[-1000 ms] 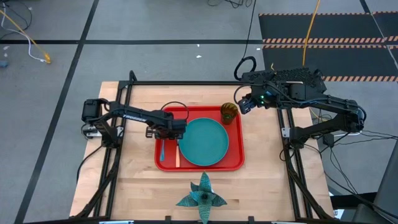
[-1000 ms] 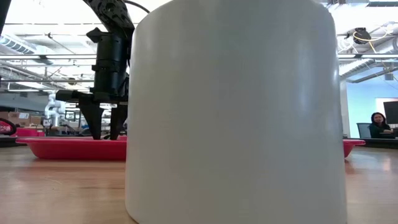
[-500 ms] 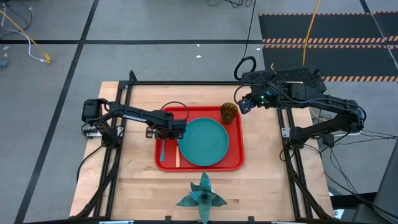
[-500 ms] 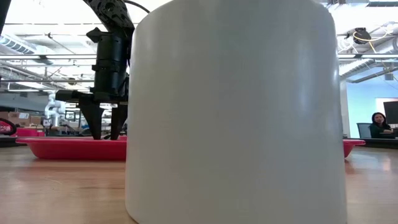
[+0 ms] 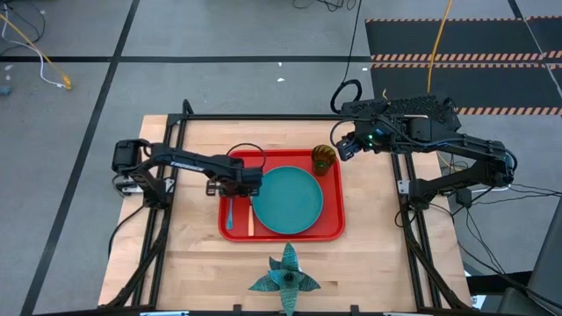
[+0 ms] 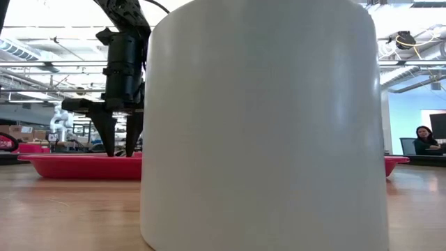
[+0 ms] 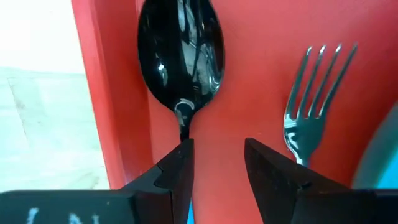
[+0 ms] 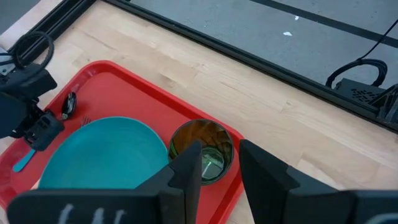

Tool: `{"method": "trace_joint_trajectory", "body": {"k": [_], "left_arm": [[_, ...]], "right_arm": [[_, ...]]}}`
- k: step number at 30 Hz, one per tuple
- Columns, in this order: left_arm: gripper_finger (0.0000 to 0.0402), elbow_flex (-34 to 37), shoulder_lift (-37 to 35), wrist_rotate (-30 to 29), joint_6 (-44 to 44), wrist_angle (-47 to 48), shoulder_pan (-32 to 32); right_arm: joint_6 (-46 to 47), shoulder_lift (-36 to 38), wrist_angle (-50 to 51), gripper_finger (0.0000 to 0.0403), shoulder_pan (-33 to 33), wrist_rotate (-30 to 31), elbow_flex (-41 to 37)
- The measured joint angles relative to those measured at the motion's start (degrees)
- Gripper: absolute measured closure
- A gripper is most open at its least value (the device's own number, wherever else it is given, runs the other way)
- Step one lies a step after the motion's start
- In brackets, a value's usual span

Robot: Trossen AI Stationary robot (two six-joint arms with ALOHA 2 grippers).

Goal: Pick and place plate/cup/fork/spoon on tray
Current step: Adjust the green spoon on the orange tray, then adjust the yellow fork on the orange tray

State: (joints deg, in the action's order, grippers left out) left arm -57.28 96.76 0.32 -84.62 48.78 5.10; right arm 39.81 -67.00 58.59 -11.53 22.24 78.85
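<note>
Here, left pincer point(image 7: 214, 168) released above spoon point(image 7: 180, 53) along tray point(image 7: 118, 93) rim, beside fork point(image 7: 311, 93).

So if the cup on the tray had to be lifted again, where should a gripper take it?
Probably by the rim or upper wall, from above: the cup stands upright, mouth open, in the tray corner beside the plate. The right gripper is nearest.
</note>
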Motion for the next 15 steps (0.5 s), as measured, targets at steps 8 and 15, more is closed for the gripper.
{"method": "trace_joint_trajectory", "body": {"k": [8, 15], "left_arm": [[0.0256, 0.0, -1.22, -1.85, -0.11, 0.41, 0.0], [0.0256, 0.0, -1.22, -1.88, 0.08, 0.46, 0.0]], "right_arm": [[0.0, 0.02, 0.0, 0.0303, 0.0, 0.05, -0.02], [0.02, 0.0, -0.02, 0.0303, 0.0, 0.09, -0.02]]}}
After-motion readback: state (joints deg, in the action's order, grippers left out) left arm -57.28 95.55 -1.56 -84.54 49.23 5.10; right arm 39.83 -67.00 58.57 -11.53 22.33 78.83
